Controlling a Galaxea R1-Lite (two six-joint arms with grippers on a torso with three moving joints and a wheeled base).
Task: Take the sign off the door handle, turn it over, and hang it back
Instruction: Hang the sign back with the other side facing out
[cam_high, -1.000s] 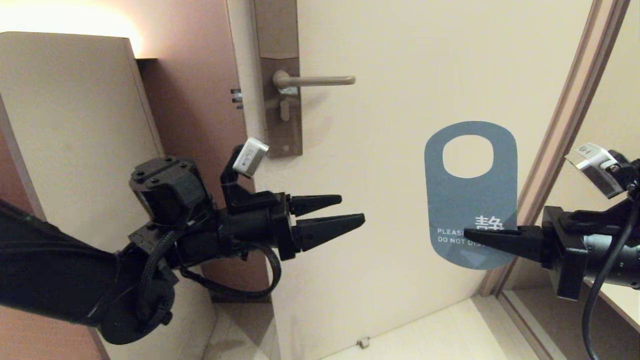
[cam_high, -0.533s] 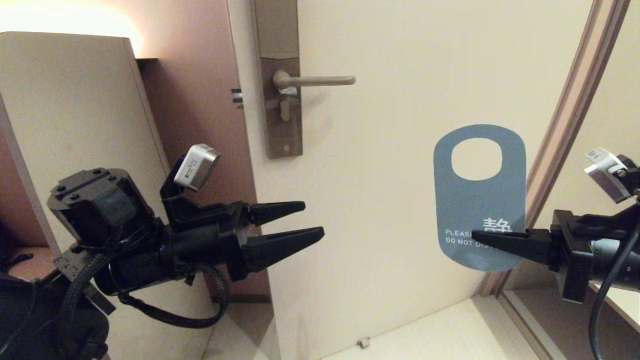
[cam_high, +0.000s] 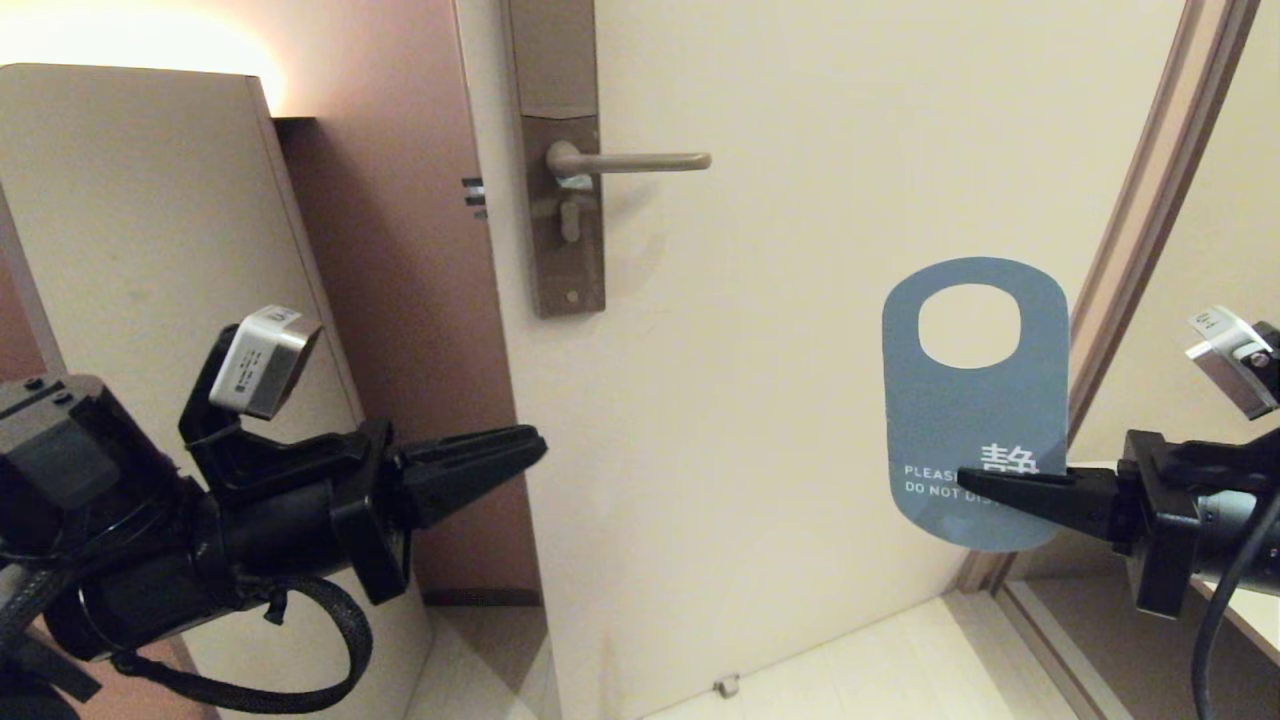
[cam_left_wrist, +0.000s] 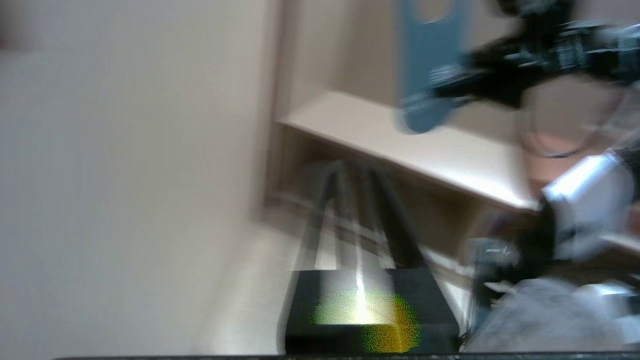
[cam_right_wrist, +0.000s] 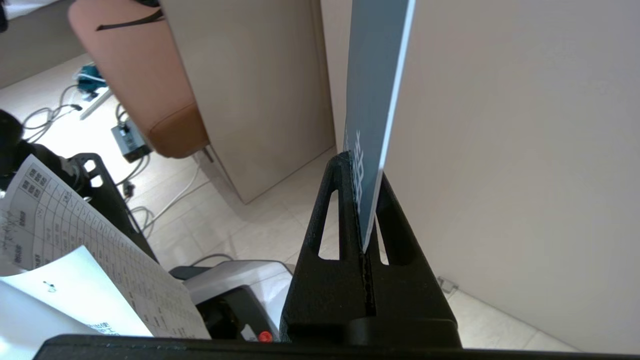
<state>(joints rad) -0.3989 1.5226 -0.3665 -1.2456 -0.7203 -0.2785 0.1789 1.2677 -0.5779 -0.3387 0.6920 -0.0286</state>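
Sign (cam_high: 975, 420) is hanging clear of the door, its lower edge clamped between the fingers of the right gripper (cam_high: 965, 478), blue "do not disturb" face toward the robot. Its long axis is standing upright, oval hole on top. The left gripper (cam_high: 535, 450) is moving low at the left, fingers together, holding nothing. Farther back, the door handle (cam_high: 628, 160) is sitting bare, so removal looks done; whether the card is already turned I cannot tell, and rehanging is remaining.
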